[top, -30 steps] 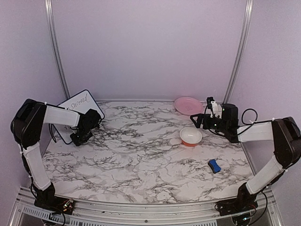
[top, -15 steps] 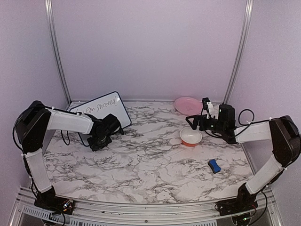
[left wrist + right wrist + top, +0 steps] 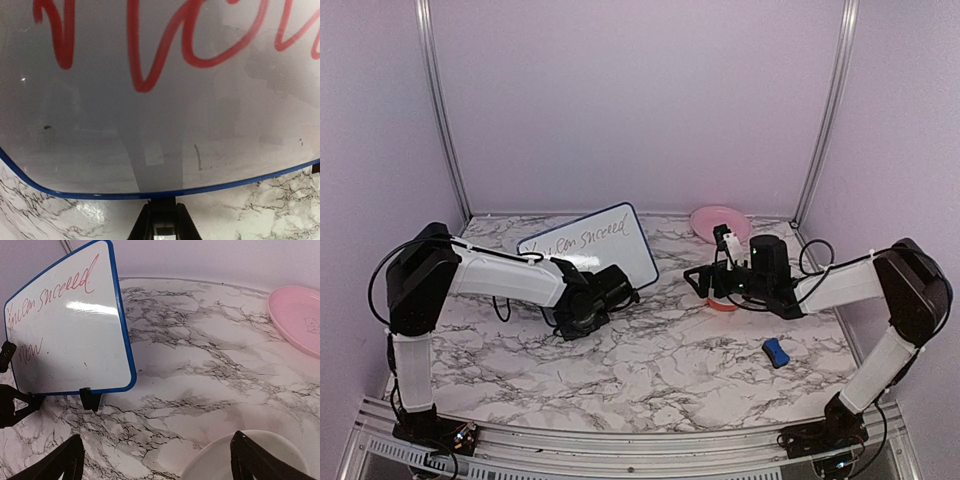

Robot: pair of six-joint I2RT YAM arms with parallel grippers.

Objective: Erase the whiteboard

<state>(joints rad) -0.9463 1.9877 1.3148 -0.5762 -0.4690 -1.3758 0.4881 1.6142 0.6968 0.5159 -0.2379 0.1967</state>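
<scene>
Left gripper (image 3: 161,220) clamped on whiteboard (image 3: 595,245) bottom edge, board upright, far centre-left. Right gripper (image 3: 155,460) fingers apart over white bowl (image 3: 212,457).

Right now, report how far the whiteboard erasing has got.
Done: nothing erased; the red writing is all there. In hand: the left gripper clamps the whiteboard by its lower edge, holding it upright. Left: the open right gripper has not picked up the blue eraser on the table; all wiping remains.

whiteboard (image 3: 588,243) further right than a second ago
</scene>
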